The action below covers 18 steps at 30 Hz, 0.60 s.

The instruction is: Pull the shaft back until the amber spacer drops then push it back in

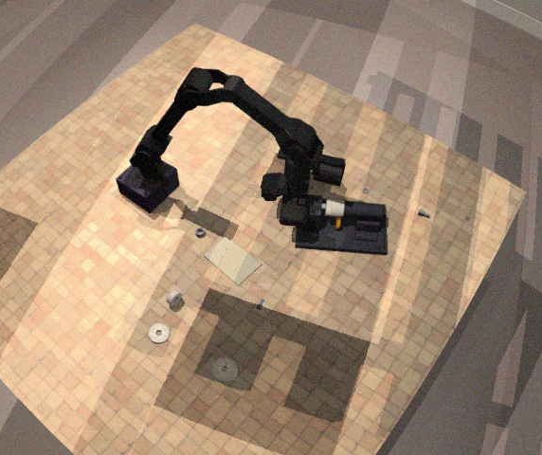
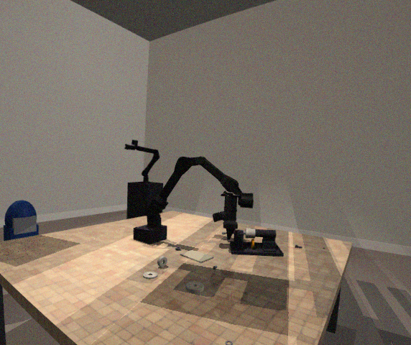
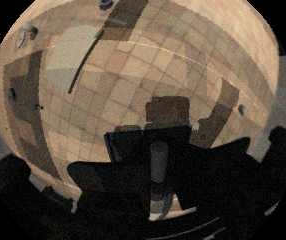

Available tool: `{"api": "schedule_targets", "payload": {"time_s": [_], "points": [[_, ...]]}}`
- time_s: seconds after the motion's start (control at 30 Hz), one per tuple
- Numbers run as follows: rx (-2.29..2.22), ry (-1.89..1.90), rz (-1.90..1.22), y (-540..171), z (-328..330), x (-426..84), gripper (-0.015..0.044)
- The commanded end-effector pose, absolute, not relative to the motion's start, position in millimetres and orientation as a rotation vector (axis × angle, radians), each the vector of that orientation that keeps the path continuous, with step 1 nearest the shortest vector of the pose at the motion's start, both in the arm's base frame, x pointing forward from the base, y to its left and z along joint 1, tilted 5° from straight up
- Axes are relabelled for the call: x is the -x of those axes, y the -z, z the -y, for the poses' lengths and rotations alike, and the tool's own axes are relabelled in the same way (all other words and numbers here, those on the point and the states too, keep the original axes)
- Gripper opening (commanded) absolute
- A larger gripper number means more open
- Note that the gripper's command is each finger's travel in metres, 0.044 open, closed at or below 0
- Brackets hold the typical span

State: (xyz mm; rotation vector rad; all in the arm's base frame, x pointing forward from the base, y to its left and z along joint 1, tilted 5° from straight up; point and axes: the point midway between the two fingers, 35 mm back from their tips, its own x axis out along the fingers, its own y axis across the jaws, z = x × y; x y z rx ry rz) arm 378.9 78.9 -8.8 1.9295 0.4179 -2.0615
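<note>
My gripper [image 2: 229,236] [image 3: 152,135] is low at the left end of the black fixture [image 1: 341,244] [image 2: 256,253], shut on the grey shaft [image 3: 158,161]. The arm hides the fingertips in the top view. A white spacer [image 1: 333,209] [image 2: 250,232] is on the shaft line between the left support and the big black housing block [image 1: 375,210] [image 2: 269,235]. The amber spacer [image 1: 338,223] [image 2: 252,244] shows below the shaft line, between the supports and over the fixture's base. Whether it touches the base or the shaft is too small to tell.
A pale flat plate [image 1: 233,261] [image 2: 197,255] lies left of the fixture. White rings [image 1: 158,333] [image 1: 225,370] and an upright ring [image 1: 173,298] [image 2: 162,261] are nearer the front. Small bolts [image 1: 424,213] [image 1: 260,303] and a dark nut [image 1: 200,232] lie around the fixture.
</note>
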Motion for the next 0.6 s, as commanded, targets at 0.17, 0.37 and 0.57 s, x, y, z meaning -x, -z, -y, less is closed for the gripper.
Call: {"api": "schedule_targets", "payload": {"time_s": [0.17, 0.37, 0.57], "points": [[-1.945, 2.055, -0.423, 8.6, -81.4, -382.5, 0.0000], [-1.929, 2.062, -0.418, 8.9, -79.0, -379.2, 0.0079], [-1.929, 2.062, -0.418, 8.9, -79.0, -379.2, 0.0236]]}}
